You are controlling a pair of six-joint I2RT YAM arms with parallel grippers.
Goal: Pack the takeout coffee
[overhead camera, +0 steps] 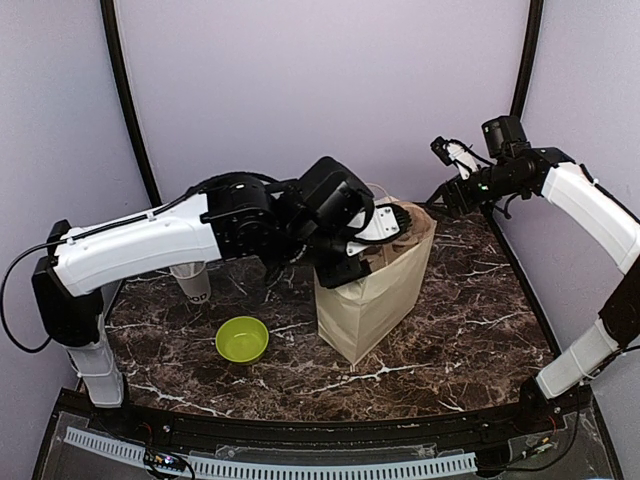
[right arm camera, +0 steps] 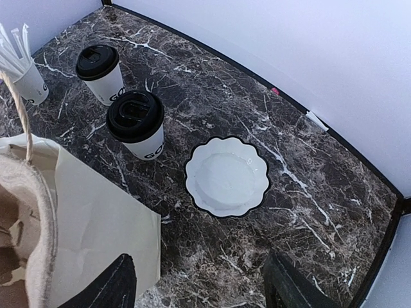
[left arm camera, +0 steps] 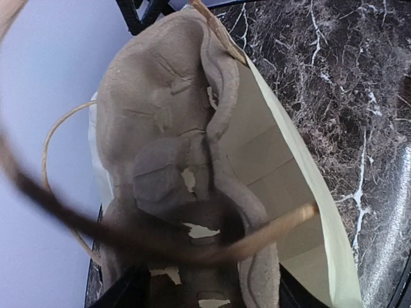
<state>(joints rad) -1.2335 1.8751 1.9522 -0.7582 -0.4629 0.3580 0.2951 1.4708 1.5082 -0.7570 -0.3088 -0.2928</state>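
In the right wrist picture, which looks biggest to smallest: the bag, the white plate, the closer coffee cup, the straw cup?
1. paper bag, though it sits nearest the camera
2. white plate
3. closer coffee cup
4. straw cup, farther off, so unsure

Glossy dark marble-look table (right arm camera: 321,192) with white veins. Matt cream paper bag (overhead camera: 375,300) with a twisted paper-cord handle (left arm camera: 43,154). Inside, a rough, fibrous grey-brown moulded-pulp tray (left arm camera: 154,115). 2 smooth white paper cups (right arm camera: 149,146) under black plastic lids (right arm camera: 135,114) with a soft sheen. Smooth white plate (right arm camera: 226,175), dark-edged, material unclear. Smooth lime-green bowl (overhead camera: 242,340), plastic by the look. Glossy white plastic arm shells (overhead camera: 140,245).
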